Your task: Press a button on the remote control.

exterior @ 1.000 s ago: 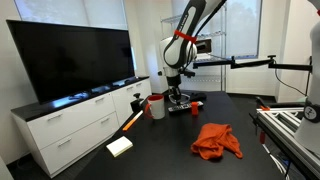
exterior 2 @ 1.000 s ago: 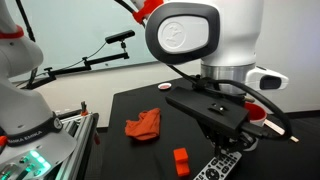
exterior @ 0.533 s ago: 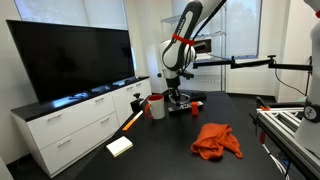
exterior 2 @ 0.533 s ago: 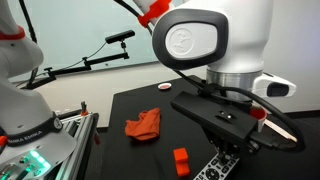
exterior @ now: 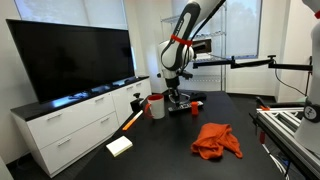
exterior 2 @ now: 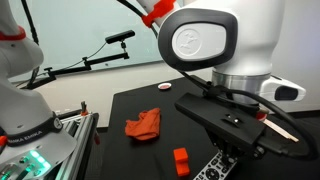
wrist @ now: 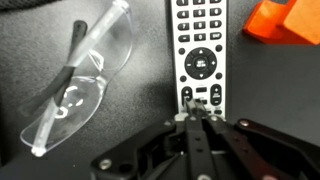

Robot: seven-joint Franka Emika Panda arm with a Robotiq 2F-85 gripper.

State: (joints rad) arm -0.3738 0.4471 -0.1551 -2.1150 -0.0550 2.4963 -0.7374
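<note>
The remote control (wrist: pixel 197 50) is a pale slab with black buttons, lying lengthwise on the dark table. It also shows in an exterior view (exterior 2: pixel 210 169), partly hidden under the arm. My gripper (wrist: pixel 195 113) is shut, with its joined fingertips over the remote's near end, at or just above the lowest buttons. I cannot tell if they touch. In an exterior view the gripper (exterior: pixel 178 98) hangs low over the table at the far side.
Clear safety glasses (wrist: pixel 85 75) lie beside the remote. A small red block (exterior 2: pixel 181 160) sits close by. An orange cloth (exterior: pixel 216 140), a white pad (exterior: pixel 120 146), a red-and-white cup (exterior: pixel 156 105) and an orange stick (exterior: pixel 133 121) are on the table. A TV (exterior: pixel 70 55) stands on white cabinets.
The arm has shifted a little sideways and down over the remote. The objects on the table have not moved.
</note>
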